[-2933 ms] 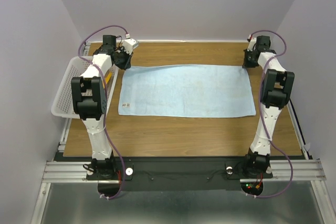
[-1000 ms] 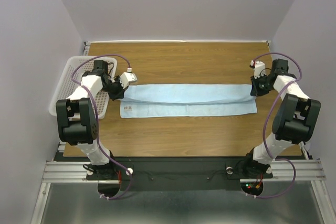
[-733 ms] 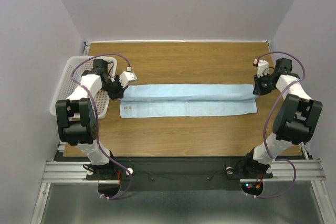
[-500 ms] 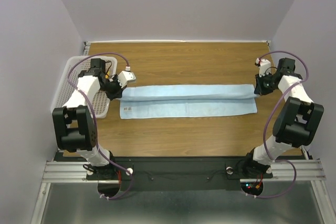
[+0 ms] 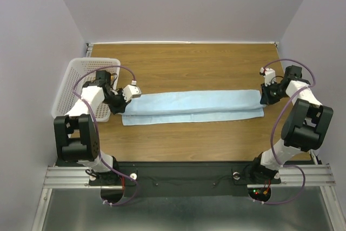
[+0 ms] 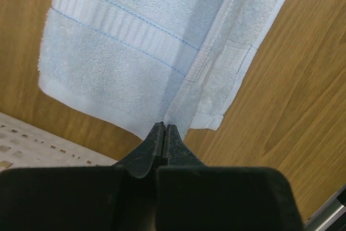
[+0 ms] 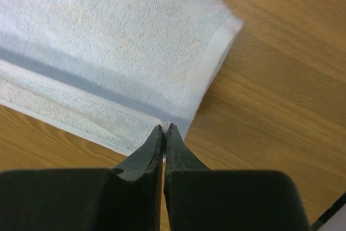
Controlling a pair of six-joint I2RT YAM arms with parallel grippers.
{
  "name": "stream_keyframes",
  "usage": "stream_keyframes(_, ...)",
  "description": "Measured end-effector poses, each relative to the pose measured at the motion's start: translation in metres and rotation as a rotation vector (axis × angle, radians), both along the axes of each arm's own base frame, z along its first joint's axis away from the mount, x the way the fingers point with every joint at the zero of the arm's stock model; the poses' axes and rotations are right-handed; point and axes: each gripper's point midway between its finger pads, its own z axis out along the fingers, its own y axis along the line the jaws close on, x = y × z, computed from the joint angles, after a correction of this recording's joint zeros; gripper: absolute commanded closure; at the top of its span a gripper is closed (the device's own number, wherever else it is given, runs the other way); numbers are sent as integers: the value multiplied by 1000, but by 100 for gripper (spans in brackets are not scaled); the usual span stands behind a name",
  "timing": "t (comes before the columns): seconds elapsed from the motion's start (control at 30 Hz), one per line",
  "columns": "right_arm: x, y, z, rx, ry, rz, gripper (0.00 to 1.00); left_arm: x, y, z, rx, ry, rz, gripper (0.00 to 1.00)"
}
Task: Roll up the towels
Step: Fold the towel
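The blue towel (image 5: 192,106) is being folded lengthwise into a long strip across the middle of the bench (image 5: 189,63). The left tool (image 5: 123,99) is pressed together on the towel's left end, right at the fold. The right tool (image 5: 263,97) is doing the same, pinching the right end's near corner. A white basket (image 5: 73,77) sits off the left edge.

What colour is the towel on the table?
The soft cloth towel is plain light blue; clearest in left wrist view.
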Motion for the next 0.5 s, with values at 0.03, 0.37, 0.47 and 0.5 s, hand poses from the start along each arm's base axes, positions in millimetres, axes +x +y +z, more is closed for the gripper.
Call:
stream_keyframes(0.03,-2,1,-5,5,15,2,99,-2,-1,-3,2,10,-1,100)
stream_keyframes(0.37,-7,1,-26,31,80,-1,99,-4,-4,-18,43,19,20,100)
stream_keyframes(0.47,-7,1,-26,32,81,-3,99,-2,-4,-18,49,14,28,100)
stream_keyframes(0.5,-7,1,-26,32,80,-3,99,-1,-4,-18,48,13,32,100)
